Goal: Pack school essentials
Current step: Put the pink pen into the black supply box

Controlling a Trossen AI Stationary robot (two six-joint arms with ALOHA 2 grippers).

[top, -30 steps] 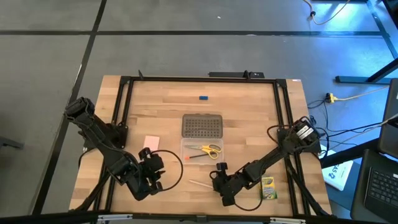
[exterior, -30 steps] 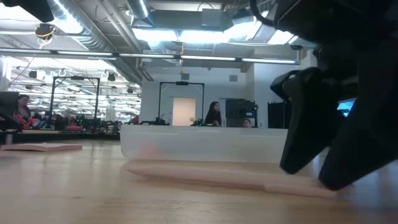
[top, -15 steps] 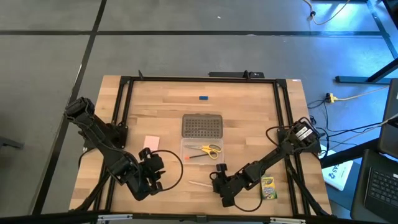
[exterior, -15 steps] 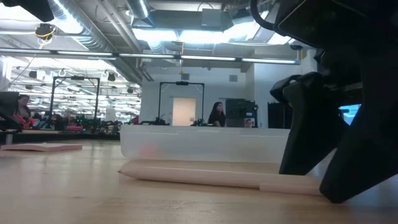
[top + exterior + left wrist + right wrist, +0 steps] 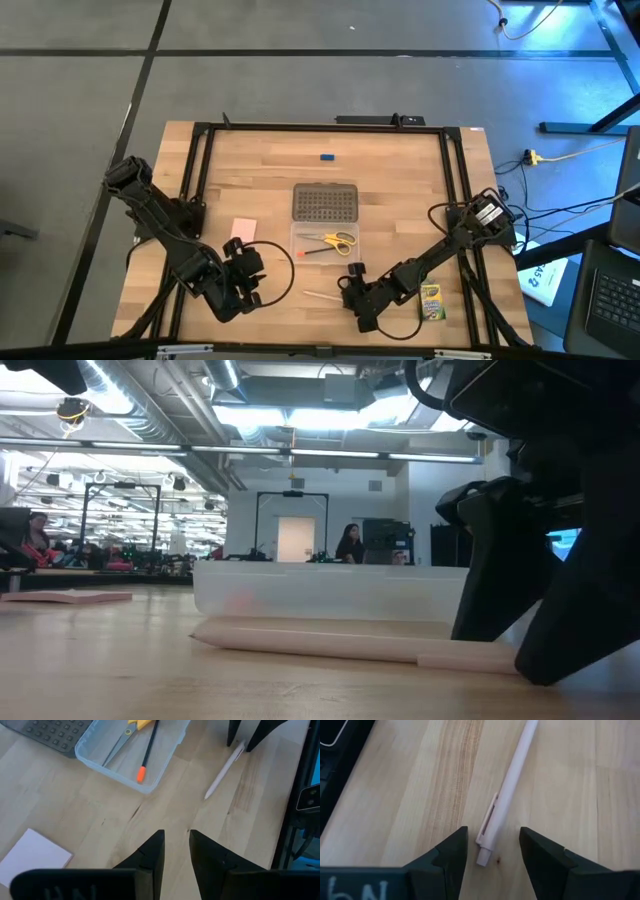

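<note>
A pale pink pen (image 5: 507, 790) lies flat on the wooden table near its front edge. My right gripper (image 5: 492, 832) is open and low over it, one finger on each side of the pen's clip end (image 5: 485, 852), with a gap on both sides. In the low view its fingers (image 5: 490, 580) reach down to the table at that end of the pen (image 5: 340, 640). The clear case (image 5: 325, 243) holds yellow-handled scissors (image 5: 338, 240) and a pencil (image 5: 146, 755). My left gripper (image 5: 176, 837) hangs above bare wood at the front left, its fingers slightly apart with nothing between them.
The grey dotted lid (image 5: 325, 201) lies just behind the case. A pink pad (image 5: 243, 228) lies to the case's left, a green-and-yellow crayon box (image 5: 431, 302) at the front right, and a small blue block (image 5: 326, 157) near the far edge. A black frame (image 5: 195, 170) borders the table.
My right gripper has sunk a little toward the table over the pen's end. The pen has slid slightly along the table.
</note>
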